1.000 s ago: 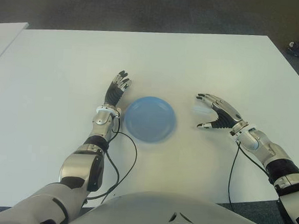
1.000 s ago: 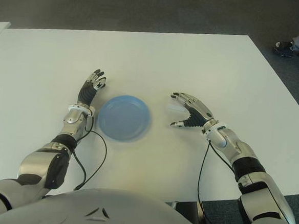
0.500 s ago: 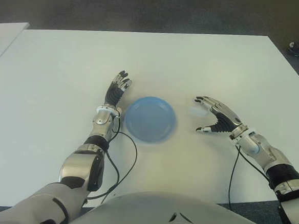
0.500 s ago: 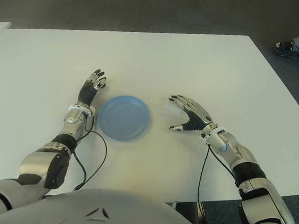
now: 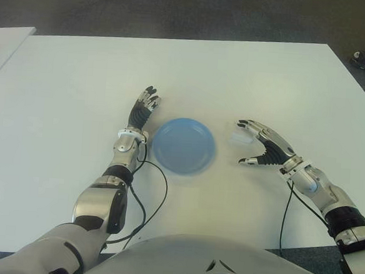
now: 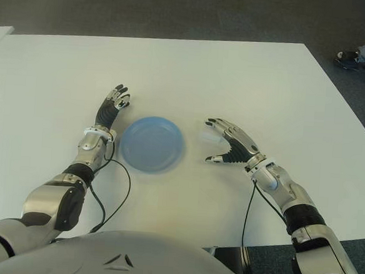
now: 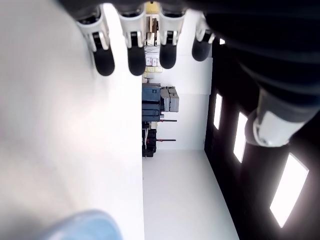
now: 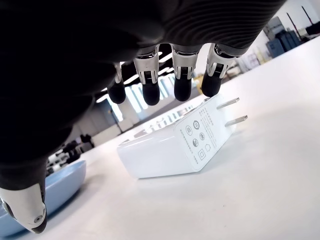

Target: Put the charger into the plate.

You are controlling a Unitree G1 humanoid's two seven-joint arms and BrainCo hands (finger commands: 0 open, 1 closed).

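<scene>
A white charger [image 5: 238, 137] lies on its side on the white table [image 5: 268, 80], a short way right of the blue plate [image 5: 184, 145], which holds nothing. My right hand [image 5: 249, 144] arches over the charger, open, fingers spread beyond it and thumb on my side. In the right wrist view the charger [image 8: 175, 142] lies flat with its prongs out, the fingertips [image 8: 182, 89] hang just behind it, and no grasp shows. My left hand [image 5: 143, 106] shows stretched out, open, just left of the plate; its wrist view catches the plate's edge [image 7: 85, 227].
Black cables [image 5: 155, 198] run from both wrists back toward my body. A second white table [image 5: 1, 43] stands at the far left. A person's shoe [image 5: 363, 59] shows on the floor past the table's far right corner.
My right hand has drawn slightly toward me, and the charger seems to have shifted a little the same way. The left hand and the plate have not moved.
</scene>
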